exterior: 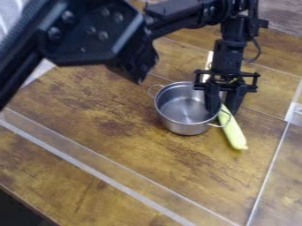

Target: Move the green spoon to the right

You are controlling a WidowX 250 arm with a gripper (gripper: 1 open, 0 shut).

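The green spoon [234, 131], pale yellow-green and elongated, lies on the wooden table just right of the steel pot [186, 111], running from the pot's right rim down toward the lower right. My gripper [224, 105] points steeply down over the spoon's upper end and the pot's right rim. Its dark fingers [214, 107] stand apart, and I see nothing clamped between them. The fingertips hide the spoon's upper tip.
A clear acrylic wall [141, 190] borders the table along the front and right sides. The arm's large black body [94, 40] fills the upper left of the view. Bare wood [83, 106] lies left of the pot and in front of it.
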